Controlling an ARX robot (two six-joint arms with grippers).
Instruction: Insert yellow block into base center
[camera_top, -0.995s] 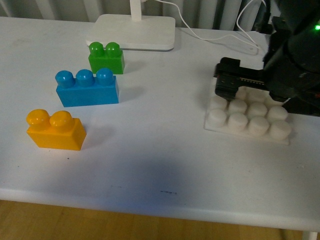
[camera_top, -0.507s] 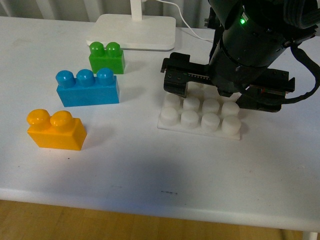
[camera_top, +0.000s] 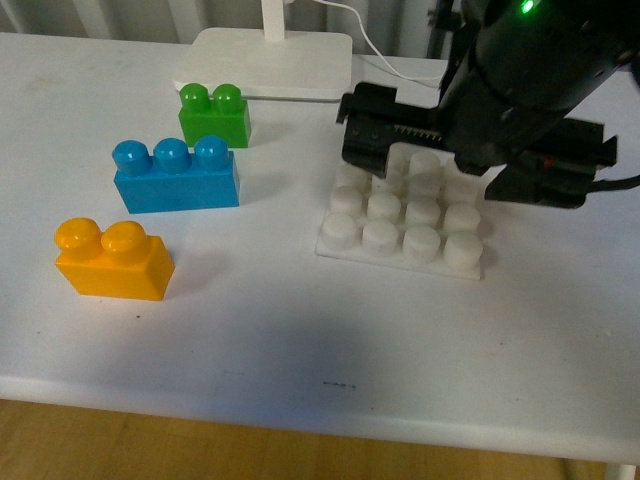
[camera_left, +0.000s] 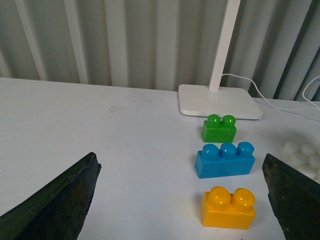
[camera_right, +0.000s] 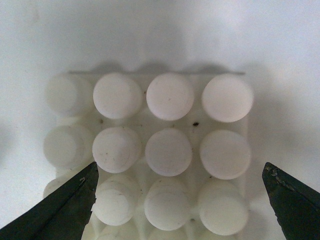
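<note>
1. The right gripper (camera_top: 455, 165) hangs over the far half of the base (camera_top: 381, 236). Its jaws are spread wide and hold nothing.
2. In the right wrist view, its two dark fingertips (camera_right: 70, 205) stand one past the right edge of the base (camera_right: 169, 150) and one over its leftmost studs, with the other studs between them. I cannot tell whether they touch it.
3. The base lies flat on the table (camera_top: 300, 330), right of the middle.
4. The yellow block (camera_top: 112, 262) stands upright near the table's front left, well apart from the base and free of both grippers.
5. The blue brick (camera_top: 175, 177) sits just behind it. The green brick (camera_top: 213, 113) is farther back, near the lamp foot (camera_top: 265, 60).
6. The left gripper (camera_left: 175, 200) shows only in its wrist view, wide open and empty, facing the yellow block (camera_left: 228, 207).
</note>
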